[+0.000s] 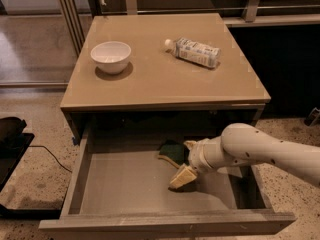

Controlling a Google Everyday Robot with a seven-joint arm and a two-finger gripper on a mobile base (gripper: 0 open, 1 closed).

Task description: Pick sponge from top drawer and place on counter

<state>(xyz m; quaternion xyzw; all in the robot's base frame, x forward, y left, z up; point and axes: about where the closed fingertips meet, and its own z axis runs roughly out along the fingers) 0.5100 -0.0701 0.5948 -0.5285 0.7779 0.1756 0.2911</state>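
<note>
The top drawer (125,184) of a low cabinet stands open toward the camera, its grey-brown floor bare across the left half. A white robot arm (260,151) reaches in from the right, and its hand (186,160) sits low inside the drawer, right of centre. The two cream-yellow fingers (182,176) are spread apart, one angled down toward the drawer floor at the front and the other shorter in view, farther back. The sponge (171,150), dark green on top with a yellow edge showing, lies on the drawer floor toward the back, just left of the hand and close by the rear finger; whether that finger touches it cannot be told. Above and behind, the glossy tan bench (160,79) carries a white bowl (111,56) on its left side and a labelled plastic bottle (195,52) lying on its side to the right, the two well apart. On the speckled floor at left sits a black object (10,134) with a dark cable (50,154) trailing toward the cabinet.
</note>
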